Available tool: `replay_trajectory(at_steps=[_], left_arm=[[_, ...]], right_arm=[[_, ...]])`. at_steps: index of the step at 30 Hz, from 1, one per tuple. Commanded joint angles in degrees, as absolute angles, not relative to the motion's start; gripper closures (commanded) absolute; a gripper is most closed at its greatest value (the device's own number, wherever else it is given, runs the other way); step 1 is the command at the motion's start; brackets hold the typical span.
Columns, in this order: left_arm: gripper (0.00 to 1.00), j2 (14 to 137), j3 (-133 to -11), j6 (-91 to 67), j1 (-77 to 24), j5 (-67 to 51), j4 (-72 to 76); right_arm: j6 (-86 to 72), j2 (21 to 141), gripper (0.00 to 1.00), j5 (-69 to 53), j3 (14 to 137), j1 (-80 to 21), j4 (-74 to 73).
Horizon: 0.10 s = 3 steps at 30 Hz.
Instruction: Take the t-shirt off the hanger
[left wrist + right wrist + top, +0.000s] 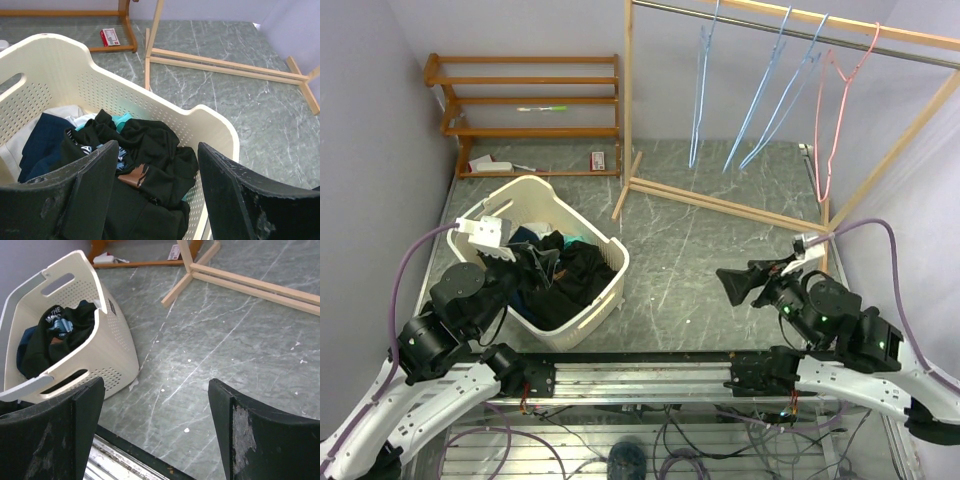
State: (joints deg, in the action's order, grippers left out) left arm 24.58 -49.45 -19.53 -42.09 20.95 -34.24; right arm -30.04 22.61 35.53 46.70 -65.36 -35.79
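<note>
A black t-shirt (582,272) lies crumpled in the cream laundry basket (535,185) with other dark, white and teal clothes. It also shows in the left wrist view (150,132) and the right wrist view (40,347). Three blue wire hangers (760,95) and a pink hanger (825,120) hang bare on the rail. My left gripper (535,262) is open and empty just above the clothes in the basket (157,150). My right gripper (732,285) is open and empty over the bare floor, right of the basket (155,385).
The wooden clothes rack base (720,200) crosses the floor at the back right. A wooden shelf (530,100) stands at the back left with a small red box (599,160) under it. The basket wall (117,340) stands left of my right gripper.
</note>
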Motion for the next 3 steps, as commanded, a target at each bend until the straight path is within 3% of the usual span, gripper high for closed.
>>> replay_trajectory(at_steps=[1,3], left_arm=[[0.25,24.17,-50.45,-19.24,-41.66,21.43,-34.19],[0.25,24.17,-50.43,-19.25,-41.64,21.64,-34.19]], right_arm=[[-30.51,23.44,0.16,36.7,45.72,-65.5,-36.32],[-32.38,25.46,0.12,39.35,46.2,-65.5,-37.79]])
